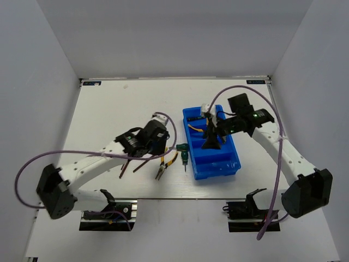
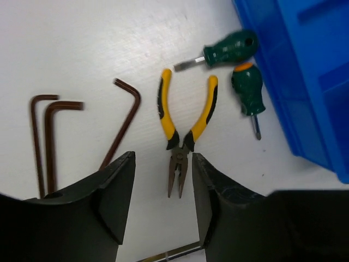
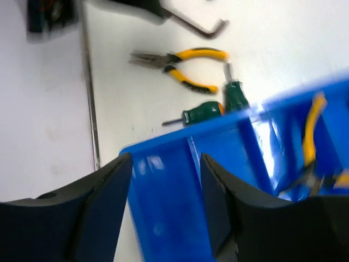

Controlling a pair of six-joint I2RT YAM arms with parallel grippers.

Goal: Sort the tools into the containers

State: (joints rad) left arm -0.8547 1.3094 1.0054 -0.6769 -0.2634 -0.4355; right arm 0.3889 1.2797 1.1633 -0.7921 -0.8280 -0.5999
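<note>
- Overhead first: the left gripper [image 1: 159, 152] hangs over the table [image 1: 109, 109], left of the tray [image 1: 218, 164]. The loose pliers [image 1: 166, 164] lie right by it, but I read the gripper as moving away. The right gripper [image 1: 212, 139] sits over the tray's middle. A second pliers [image 1: 195, 129] lies in a far compartment, so I judge that tool sorted.
- Left wrist next: the fingers [image 2: 117, 191] are spread and grasp nothing. The pliers' nose lies on the table in the gap between them, with the handles pointing away. Spread like this, they look set to leave the tool where it lies. I cannot tell how high they are above it. Three hex keys [image 2: 122, 125] lie to the left, and two green drivers [image 2: 248, 90] lie beyond, just beside the tray.
- Right wrist last, and it is blurred: the jaws stand apart and empty above the tray's outer wall. I take that as heading over to pick up the loose pliers. The second pliers rests in a compartment off to the right, apart from the fingers. The loose pliers, drivers and a hex key lie on the table beyond the tray.
</note>
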